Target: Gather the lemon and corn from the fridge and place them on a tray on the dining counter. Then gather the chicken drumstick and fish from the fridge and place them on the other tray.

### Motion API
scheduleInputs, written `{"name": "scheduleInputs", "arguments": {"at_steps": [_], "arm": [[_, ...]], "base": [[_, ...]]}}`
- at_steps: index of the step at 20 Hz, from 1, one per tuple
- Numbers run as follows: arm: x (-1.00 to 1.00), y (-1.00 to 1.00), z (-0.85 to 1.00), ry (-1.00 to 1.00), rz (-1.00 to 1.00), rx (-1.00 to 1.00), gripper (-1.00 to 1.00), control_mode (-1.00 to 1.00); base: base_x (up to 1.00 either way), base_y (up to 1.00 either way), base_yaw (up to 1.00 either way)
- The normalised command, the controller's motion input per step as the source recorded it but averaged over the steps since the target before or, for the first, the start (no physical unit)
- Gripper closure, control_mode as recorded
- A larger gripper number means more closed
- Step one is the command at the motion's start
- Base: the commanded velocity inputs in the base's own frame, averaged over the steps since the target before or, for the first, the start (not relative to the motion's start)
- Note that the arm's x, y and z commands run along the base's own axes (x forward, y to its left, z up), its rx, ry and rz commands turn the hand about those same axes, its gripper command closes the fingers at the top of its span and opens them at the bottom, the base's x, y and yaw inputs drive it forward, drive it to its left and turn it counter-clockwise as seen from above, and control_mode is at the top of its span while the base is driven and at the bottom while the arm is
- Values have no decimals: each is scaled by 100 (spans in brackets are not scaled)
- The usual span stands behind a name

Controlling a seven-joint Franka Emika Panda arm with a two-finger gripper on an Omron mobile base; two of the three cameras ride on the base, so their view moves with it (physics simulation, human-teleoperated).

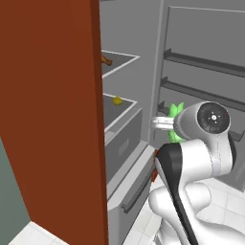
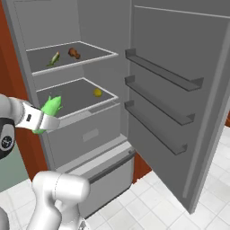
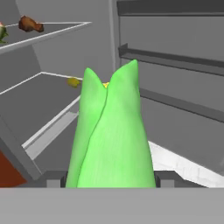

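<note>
Corn (image 3: 109, 135) husk bright green; lemon (image 2: 97, 92) yellow; drumstick (image 2: 74, 53) brown; fridge (image 2: 179, 54) grey inside (cabinet side (image 1: 52, 110) rust-red); floor (image 2: 148, 202) white tile.

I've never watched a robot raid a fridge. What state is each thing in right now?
Corn: held in the gripper, out of the fridge.
Gripper: shut on the corn.
Fridge door: wide open, racks bare.
Lemon: lying on the lower shelf.
Chicken drumstick: lying on the upper shelf.
Fish: lying on the upper shelf.

I see open grey fridge door (image 2: 179, 90) bearing three dark rails, grey drawer front (image 2: 85, 134) under lower shelf, white tiled floor (image 2: 148, 202), red-brown cabinet panel (image 1: 52, 110).
</note>
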Motion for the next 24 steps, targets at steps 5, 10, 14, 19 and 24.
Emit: {"name": "scheduleInputs", "arguments": {"at_steps": [5, 10, 14, 19, 24], "arm": [[0, 0, 0, 0, 0, 0, 100, 100], [0, 0, 0, 0, 0, 0, 100, 100], [0, 0, 0, 0, 0, 0, 100, 100], [0, 0, 0, 0, 0, 0, 100, 100], [0, 0, 0, 0, 0, 0, 100, 100]], "base": [[-90, -27, -15], [-100, -24, -23], [-99, -25, -28], [-92, -24, -30], [-84, -21, -31]]}}
